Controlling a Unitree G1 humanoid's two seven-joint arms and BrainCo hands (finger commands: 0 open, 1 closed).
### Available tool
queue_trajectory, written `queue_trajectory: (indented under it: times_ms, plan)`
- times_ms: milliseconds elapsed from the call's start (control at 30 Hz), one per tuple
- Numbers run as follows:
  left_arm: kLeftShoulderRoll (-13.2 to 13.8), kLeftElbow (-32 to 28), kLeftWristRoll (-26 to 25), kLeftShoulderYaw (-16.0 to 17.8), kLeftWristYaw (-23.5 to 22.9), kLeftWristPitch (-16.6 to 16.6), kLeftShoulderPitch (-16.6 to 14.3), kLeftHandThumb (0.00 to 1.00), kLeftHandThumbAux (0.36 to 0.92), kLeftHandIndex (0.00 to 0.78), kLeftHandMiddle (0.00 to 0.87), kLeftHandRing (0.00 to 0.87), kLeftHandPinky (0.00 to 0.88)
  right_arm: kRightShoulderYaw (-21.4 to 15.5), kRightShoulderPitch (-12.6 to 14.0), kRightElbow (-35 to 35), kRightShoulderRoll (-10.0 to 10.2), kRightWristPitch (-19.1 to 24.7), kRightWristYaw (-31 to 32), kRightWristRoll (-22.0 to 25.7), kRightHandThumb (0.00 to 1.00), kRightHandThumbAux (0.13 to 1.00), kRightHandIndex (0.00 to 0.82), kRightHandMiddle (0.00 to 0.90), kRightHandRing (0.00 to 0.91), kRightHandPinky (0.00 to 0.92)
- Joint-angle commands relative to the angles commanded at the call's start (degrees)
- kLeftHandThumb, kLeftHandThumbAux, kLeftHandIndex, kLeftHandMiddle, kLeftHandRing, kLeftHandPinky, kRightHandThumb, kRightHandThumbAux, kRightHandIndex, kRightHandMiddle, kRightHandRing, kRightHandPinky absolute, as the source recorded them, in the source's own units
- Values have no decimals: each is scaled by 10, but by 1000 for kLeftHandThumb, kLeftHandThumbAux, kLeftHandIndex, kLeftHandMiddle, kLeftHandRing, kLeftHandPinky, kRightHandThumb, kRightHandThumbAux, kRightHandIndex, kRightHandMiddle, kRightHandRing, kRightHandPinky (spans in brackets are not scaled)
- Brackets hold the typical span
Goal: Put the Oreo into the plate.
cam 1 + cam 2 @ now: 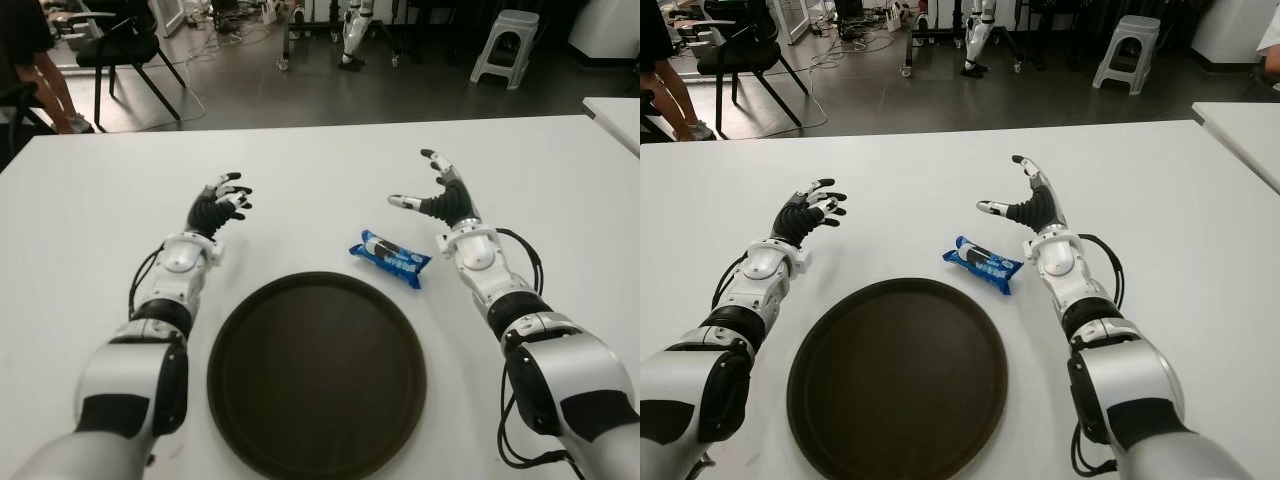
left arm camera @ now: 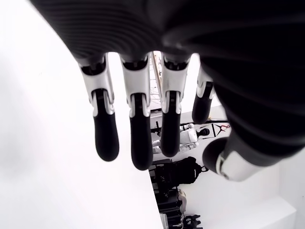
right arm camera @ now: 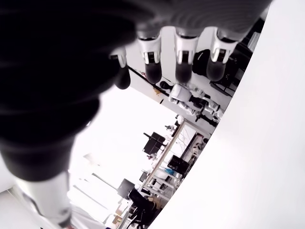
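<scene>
Beyond the round dark brown plate, toward its right rim, the blue Oreo packet lies on the white table; my right hand hovers just past it, fingers spread to grasp, while my left hand shows beyond the plate's left rim. Each wrist view shows loose, empty fingers.

White worktop fronting a grey floor strewn with cables, a black chair at far left beside a seated person's leg, a grey plastic stool at far right, and a second white table's corner.
</scene>
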Motion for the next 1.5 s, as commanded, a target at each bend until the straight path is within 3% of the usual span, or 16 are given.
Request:
queue_trajectory:
  times_ms: [333,600,767,933,1067,1267,1500]
  plan:
    - [-1,-1,-3,2,-6,0,1,235,620,179,318,369,418,-5,2,2,2,10,10,6,0,588,0,0,0,0]
    - [-2,0,-4,3,-5,1,1,234,624,182,318,370,426,-13,2,2,0,12,18,13,0,593,0,0,0,0]
    - [-1,0,-3,3,-5,0,1,241,620,178,314,364,420,-16,2,3,-3,5,17,13,0,636,131,208,218,222]
    - [-1,0,-3,3,-5,-2,1,248,629,182,321,370,424,-15,0,3,-5,6,23,10,0,692,323,429,472,487]
    - [-1,0,-3,3,-5,-1,1,247,631,184,321,370,422,-15,-1,1,-4,9,25,10,0,747,430,554,597,631]
    - [0,0,-2,2,-4,1,0,243,638,184,320,365,409,-18,-3,0,-3,14,34,14,0,827,538,693,719,739]
    - [0,1,-3,3,-6,2,-1,229,637,179,313,360,414,-15,-6,-5,-6,10,35,7,0,870,591,740,756,760]
